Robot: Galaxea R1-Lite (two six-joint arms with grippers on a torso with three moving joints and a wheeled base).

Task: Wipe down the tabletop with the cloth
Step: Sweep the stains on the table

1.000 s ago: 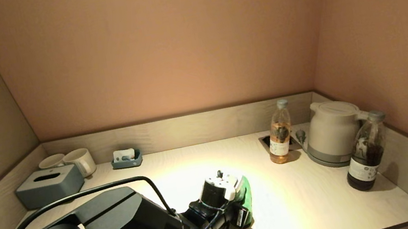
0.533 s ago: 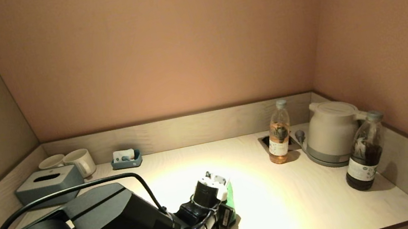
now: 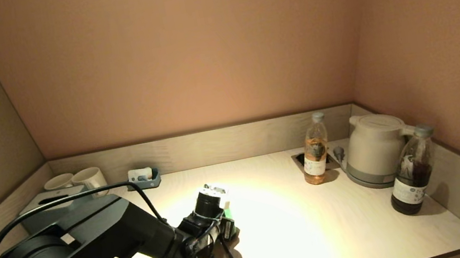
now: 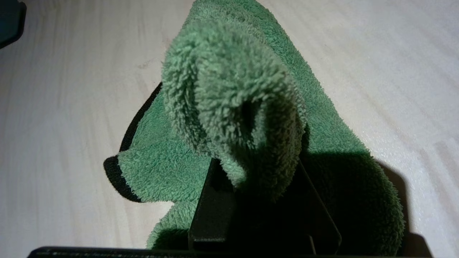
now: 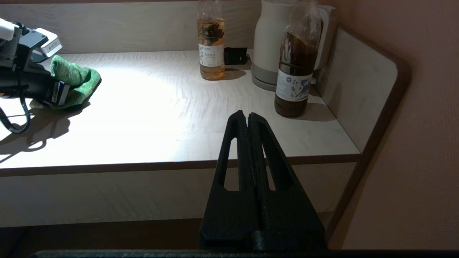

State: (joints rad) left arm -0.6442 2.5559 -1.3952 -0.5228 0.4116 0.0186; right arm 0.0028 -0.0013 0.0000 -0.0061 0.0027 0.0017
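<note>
The green terry cloth (image 4: 233, 89) lies bunched on the pale wooden tabletop (image 3: 321, 226). My left gripper (image 4: 258, 166) is shut on a fold of it and holds it down on the table. In the head view the left gripper (image 3: 226, 225) is left of the table's middle, and only a sliver of the cloth (image 3: 228, 214) shows beside the wrist. The right wrist view shows the cloth (image 5: 77, 77) under the left gripper (image 5: 53, 89). My right gripper (image 5: 248, 115) is shut and empty, parked off the table's front edge.
A pale tea bottle (image 3: 315, 149), a white kettle (image 3: 373, 149) and a dark bottle (image 3: 412, 173) stand at the back right. A grey tissue box (image 3: 43, 201), two mugs (image 3: 88, 178) and a small tray (image 3: 143, 179) stand at the back left.
My left gripper has slid the cloth to the left and toward the back of the table. The right arm has not moved.
</note>
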